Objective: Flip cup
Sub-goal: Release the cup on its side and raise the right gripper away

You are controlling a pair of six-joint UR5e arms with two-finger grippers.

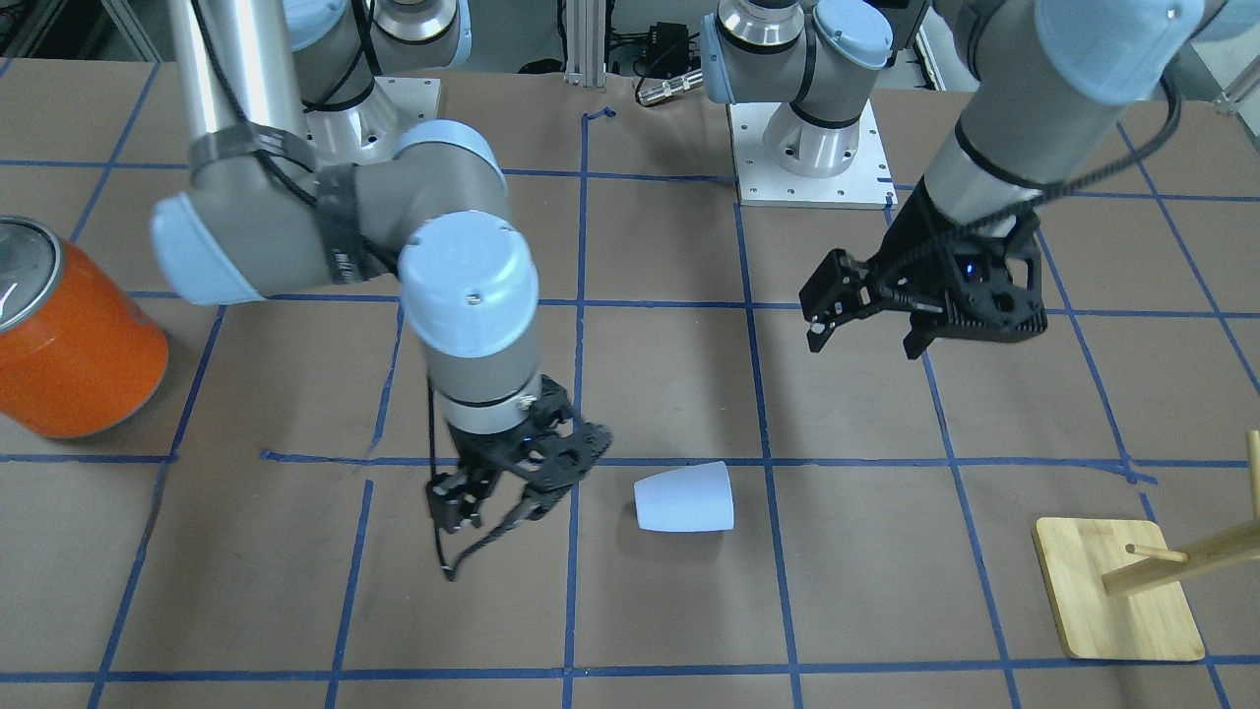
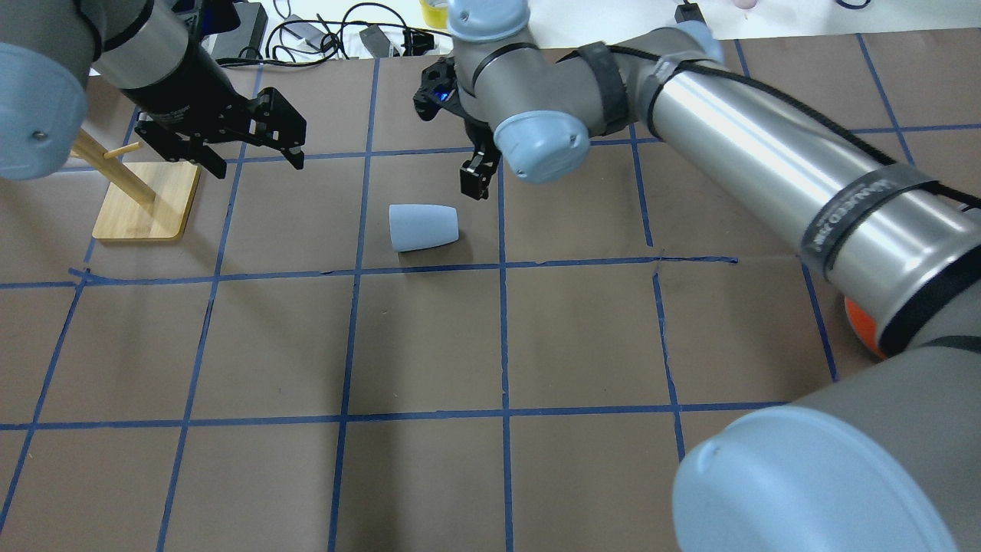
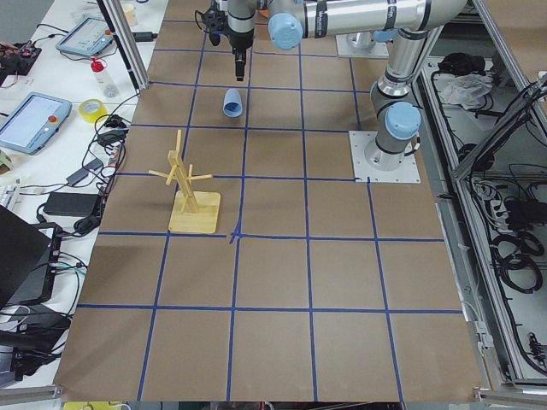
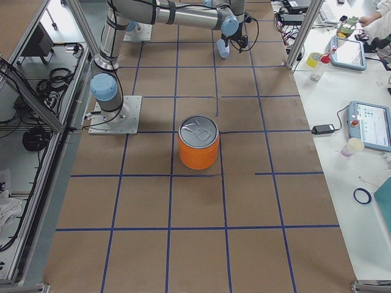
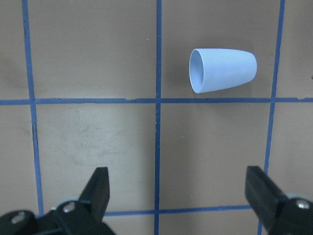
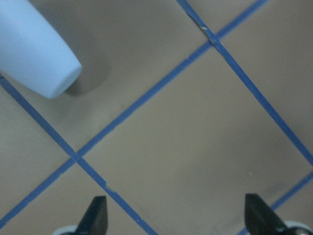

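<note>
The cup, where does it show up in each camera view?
Front-facing: cup lower centre, on its side.
Overhead: cup upper centre-left.
Exterior left: cup near top, left of centre.
Exterior right: cup near top, right of centre.
Left wrist: cup upper right, mouth leftward.
Right wrist: cup top-left corner, closed end showing.
Shared landmark: blue tape line alongside it.

An orange, silver-topped can stands on the blue-taped brown surface; well apart stands a wooden peg rack, perhaps a mug tree.
</note>
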